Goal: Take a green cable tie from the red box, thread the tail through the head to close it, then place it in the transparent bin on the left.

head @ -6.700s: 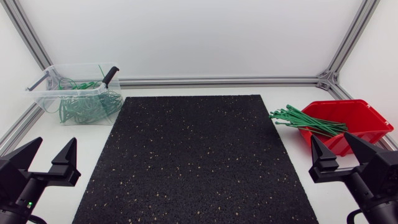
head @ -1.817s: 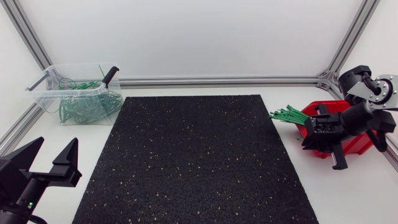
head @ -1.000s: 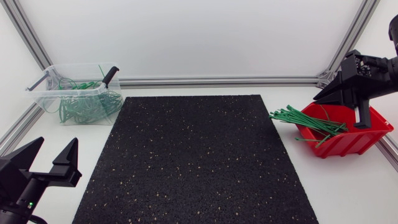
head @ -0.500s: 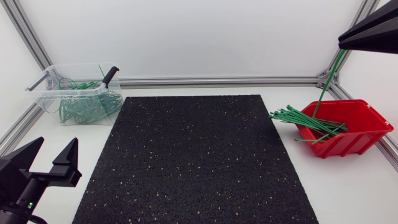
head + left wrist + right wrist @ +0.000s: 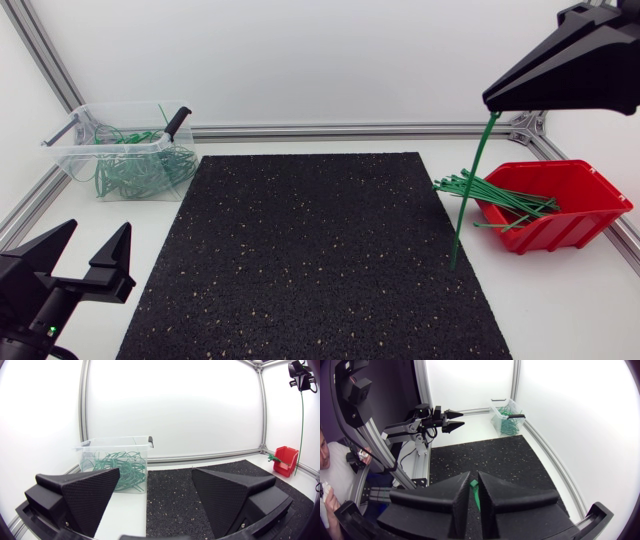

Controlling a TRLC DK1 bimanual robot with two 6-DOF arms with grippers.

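The right gripper hangs high over the tabletop's right side, fingers pinched on a green cable tie dangling straight down between the red box and the black mat's right edge. The left gripper sits low at the near left corner, fingers spread wide, well apart from the transparent bin at the far left.

Mat is reading as rough black rubbery crumb, matt, with pale flecks. Red box is looking like smooth hard plastic, slightly glossy. Transparent bin is showing clear shiny plastic. Green cable tie is looking like thin smooth plastic. Left gripper and right gripper are showing matt black plastic, finely grainy on the finger faces. Table is looking smooth, white, matt. Frame rails are showing brushed silver metal.
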